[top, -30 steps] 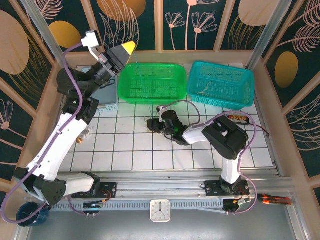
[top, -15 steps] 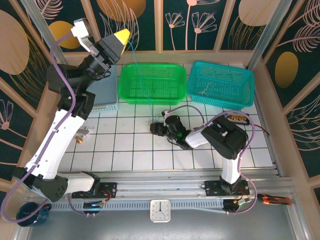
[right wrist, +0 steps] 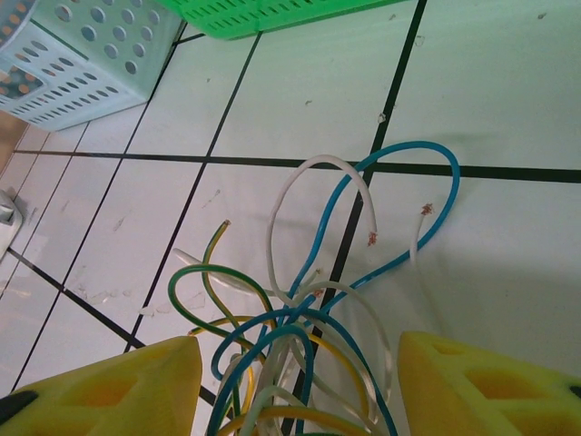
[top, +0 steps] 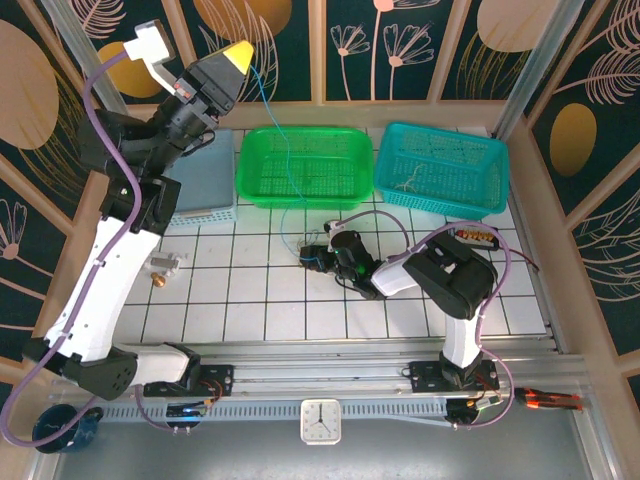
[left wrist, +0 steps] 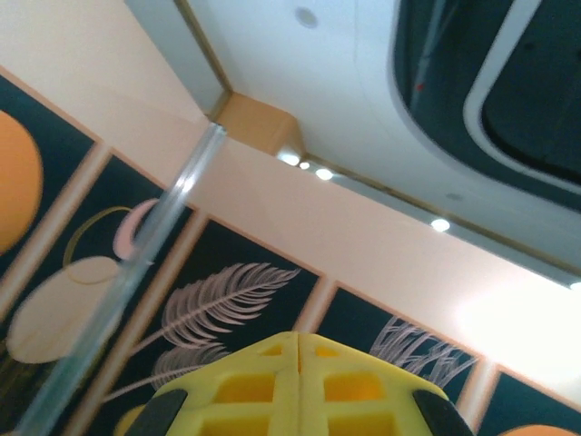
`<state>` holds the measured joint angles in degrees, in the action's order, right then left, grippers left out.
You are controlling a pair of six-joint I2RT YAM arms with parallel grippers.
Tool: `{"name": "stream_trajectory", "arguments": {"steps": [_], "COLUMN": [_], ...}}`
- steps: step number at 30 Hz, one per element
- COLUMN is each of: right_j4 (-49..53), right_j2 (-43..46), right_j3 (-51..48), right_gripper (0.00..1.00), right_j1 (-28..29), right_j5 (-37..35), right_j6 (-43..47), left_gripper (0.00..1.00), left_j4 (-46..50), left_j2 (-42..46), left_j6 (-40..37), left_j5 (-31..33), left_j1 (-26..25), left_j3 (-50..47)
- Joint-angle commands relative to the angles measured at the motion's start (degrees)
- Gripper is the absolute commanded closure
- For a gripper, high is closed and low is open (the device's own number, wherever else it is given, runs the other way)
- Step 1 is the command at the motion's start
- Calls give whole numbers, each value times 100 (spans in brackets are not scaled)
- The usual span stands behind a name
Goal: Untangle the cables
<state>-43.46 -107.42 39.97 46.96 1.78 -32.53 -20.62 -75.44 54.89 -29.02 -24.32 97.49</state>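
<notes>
- The left gripper (top: 238,52) is raised at the upper left of the top view. In the left wrist view its yellow foam fingers (left wrist: 245,386), with moulded square hollows, are pressed flat together along one seam.
- A thin blue strand (top: 281,212) runs from that yellow tip down across the green basket to the tangle, so the fingers are pinched on it.
- A pale blue plastic basket (right wrist: 91,54) with rows of round holes sits left of centre, against the back of the table (top: 230,300). The table is white glossy square tiles with dark grout.
- A small brass-and-silver part (top: 160,268) lies on the tiles at left.
- The green basket (top: 305,165) is rectangular slotted plastic with rounded corners.
- The cables (right wrist: 300,300) lie on the tiles in the middle of the top view, just in front of the green basket. They are thin smooth-sheathed wires in blue, white, green and yellow, curled into overlapping loops. Two white ends show bare coppery tips.
- The right gripper (right wrist: 301,350) is low over the table, right at the tangle. Its yellow fingers (right wrist: 118,391) stand wide apart with the wire loops loose in the gap.
- A teal slotted basket (top: 440,140) at upper right holds a few pale wire bits.
- A white square analogue clock (top: 320,420) sits at bottom centre; its face is too small to read.
</notes>
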Motion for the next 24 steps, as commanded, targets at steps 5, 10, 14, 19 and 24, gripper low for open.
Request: {"name": "stream_trajectory", "arguments": {"steps": [5,10,14,19,24], "right_j4": [454,614,711,776,896], "right_j2": [463,667,806,969,1185], "right_j3": [62,98,112,110,123], "right_gripper": [39,39,39,39,38], "right_j1": [-39,-38,-38,-45,-39], "right_j5": [145,149,122,90,68], "right_j6": [51,132,177,230,294], "left_gripper": [100,100,100,100,100], "left_j4": [1489,2146,2567,2882,3011], "left_j2": [-273,-571,-858,-1252,-1421], "left_j6": [-1594,-2335,-2762,-2844,-2938], "left_j5": [873,1425,1784,1899,2118], "left_j1": [67,114,235,752,1295], "left_j3": [726,1417,2041,2640,2717]}}
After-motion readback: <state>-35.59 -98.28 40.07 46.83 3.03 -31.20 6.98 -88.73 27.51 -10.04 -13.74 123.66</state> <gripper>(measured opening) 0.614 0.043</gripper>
